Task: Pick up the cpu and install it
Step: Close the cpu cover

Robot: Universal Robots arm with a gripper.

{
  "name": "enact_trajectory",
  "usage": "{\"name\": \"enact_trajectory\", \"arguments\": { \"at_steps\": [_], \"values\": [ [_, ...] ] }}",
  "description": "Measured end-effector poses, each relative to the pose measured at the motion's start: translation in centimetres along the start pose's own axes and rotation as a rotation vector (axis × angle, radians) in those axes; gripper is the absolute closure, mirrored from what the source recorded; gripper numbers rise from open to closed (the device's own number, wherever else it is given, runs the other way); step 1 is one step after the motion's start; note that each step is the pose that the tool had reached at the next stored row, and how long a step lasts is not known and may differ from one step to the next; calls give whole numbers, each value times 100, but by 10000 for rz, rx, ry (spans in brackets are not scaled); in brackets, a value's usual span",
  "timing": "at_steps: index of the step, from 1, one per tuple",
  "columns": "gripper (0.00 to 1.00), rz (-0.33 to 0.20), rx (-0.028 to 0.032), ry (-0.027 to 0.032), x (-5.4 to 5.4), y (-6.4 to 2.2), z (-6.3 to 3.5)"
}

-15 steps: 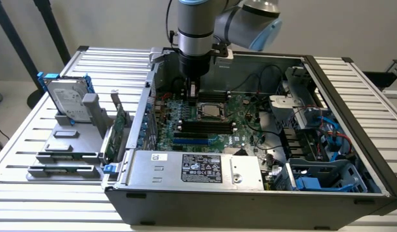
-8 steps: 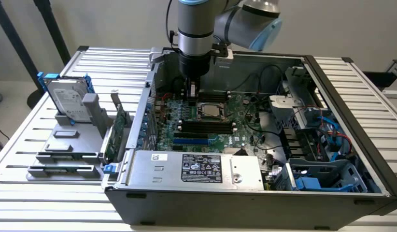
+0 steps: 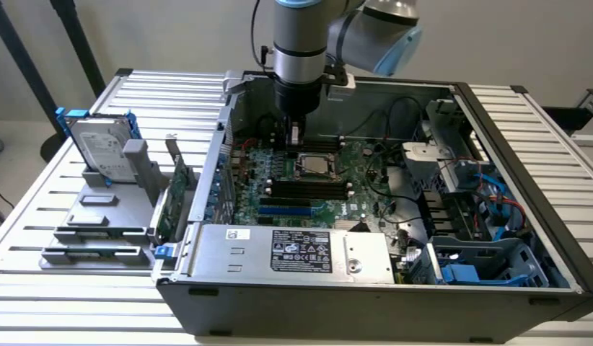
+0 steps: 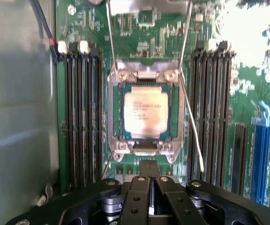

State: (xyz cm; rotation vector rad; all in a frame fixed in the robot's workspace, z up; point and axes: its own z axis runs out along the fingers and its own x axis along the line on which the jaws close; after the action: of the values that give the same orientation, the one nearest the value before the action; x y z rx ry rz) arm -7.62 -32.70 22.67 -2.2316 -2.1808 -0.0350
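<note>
Cpu lies flat in socket frame on green motherboard, inside the open computer case on the worktop. Claw sits just beside the socket frame, apart from the cpu. Fingers together, holding nothing

Pale wall behind slatted table
</note>
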Motion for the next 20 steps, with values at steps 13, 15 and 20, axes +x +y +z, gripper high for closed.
{"name": "enact_trajectory", "arguments": {
  "at_steps": [13,15,20],
  "values": [
    [89,-1,14,170,-36,593,-209],
    [89,-3,19,201,-37,683,-264],
    [89,-4,43,252,-40,909,-344]
  ]
}}
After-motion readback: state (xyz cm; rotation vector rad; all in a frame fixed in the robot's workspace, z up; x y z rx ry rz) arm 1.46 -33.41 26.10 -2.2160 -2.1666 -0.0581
